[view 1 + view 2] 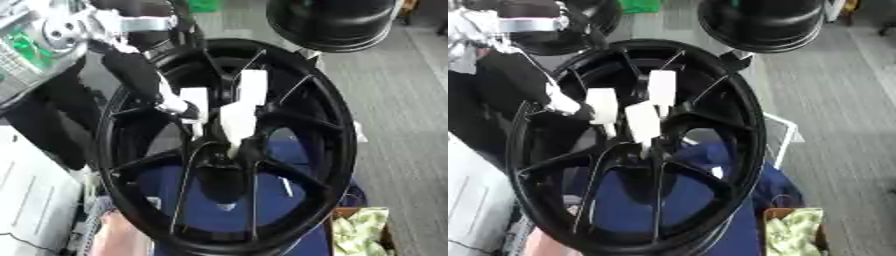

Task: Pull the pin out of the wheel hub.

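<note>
Grey floor behind; left robot hand [223,107] fingers over wheel hub [223,160].

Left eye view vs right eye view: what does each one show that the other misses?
Only the left eye view: a silver joint with a green-lit panel at the upper left, and more of the pale surface at the lower left.

Only the right eye view: a white frame just past the wheel's right rim.

Both: the black wheel standing upright, three white pins at its hub, the left hand reaching them from the upper left, another black wheel at the top, and a box of green cloth.
</note>
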Robot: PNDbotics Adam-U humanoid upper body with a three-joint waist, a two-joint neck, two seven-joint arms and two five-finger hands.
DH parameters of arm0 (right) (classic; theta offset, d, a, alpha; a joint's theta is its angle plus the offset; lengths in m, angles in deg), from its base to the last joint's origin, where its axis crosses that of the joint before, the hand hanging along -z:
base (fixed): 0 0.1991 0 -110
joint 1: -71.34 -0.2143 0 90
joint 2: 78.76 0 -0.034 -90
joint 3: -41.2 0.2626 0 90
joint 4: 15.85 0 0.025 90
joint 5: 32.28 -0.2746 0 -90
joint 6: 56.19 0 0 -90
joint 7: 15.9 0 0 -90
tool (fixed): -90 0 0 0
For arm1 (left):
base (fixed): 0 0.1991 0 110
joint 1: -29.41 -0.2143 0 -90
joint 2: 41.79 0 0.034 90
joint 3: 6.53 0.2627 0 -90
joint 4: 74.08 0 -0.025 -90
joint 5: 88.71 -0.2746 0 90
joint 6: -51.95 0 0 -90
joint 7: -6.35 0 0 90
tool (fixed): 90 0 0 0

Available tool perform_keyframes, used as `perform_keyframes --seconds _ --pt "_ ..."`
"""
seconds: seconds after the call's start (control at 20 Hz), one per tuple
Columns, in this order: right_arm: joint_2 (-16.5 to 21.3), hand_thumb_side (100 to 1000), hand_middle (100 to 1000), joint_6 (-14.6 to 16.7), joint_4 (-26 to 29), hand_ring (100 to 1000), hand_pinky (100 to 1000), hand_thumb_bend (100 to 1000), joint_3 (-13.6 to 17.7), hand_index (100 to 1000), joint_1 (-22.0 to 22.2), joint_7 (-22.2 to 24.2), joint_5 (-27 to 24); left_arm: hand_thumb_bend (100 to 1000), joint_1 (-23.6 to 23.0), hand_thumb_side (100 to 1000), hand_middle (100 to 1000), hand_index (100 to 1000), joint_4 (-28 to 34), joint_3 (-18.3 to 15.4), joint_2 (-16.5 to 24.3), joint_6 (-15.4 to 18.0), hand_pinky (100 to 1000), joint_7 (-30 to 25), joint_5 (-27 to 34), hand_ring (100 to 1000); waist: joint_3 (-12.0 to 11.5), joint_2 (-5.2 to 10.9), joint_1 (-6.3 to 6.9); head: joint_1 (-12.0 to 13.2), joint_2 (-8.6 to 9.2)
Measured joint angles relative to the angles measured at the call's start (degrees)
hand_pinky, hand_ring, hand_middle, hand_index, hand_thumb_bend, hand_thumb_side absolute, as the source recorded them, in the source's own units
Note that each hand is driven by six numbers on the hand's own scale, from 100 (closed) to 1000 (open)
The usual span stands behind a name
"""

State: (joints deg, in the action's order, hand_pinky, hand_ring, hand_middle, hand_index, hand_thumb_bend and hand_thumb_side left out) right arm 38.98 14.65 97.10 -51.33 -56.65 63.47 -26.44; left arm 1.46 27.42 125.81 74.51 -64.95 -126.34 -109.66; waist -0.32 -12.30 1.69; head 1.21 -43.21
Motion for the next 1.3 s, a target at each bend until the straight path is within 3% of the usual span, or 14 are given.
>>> perform_keyframes --seconds 0.55,0.85,1.3 --pt "-0.6 525 780 0.2 -0.3 743 889 100 0.0 839 -0.2 -0.2 -0.5 620 -2.2 426 797 874 -8.2 1.3 -3.5 1.2 813 -1.2 -0.5 828 0.8 -0.11 0.03 0.9 0.05" --pt "-1.1 525 779 0.3 -0.5 743 889 100 0.0 838 -0.2 -0.4 -0.7 559 -3.3 365 788 866 -10.3 1.3 -4.1 1.6 802 -1.6 -1.0 819 1.0 -0.32 0.04 1.2 0.50" --pt "-1.2 525 778 0.4 -0.8 742 890 100 0.0 835 -0.1 -0.7 -0.9 553 -4.1 455 757 868 -12.9 1.0 -5.5 0.7 768 -0.7 0.4 796 1.2 -0.67 0.04 1.4 0.96"
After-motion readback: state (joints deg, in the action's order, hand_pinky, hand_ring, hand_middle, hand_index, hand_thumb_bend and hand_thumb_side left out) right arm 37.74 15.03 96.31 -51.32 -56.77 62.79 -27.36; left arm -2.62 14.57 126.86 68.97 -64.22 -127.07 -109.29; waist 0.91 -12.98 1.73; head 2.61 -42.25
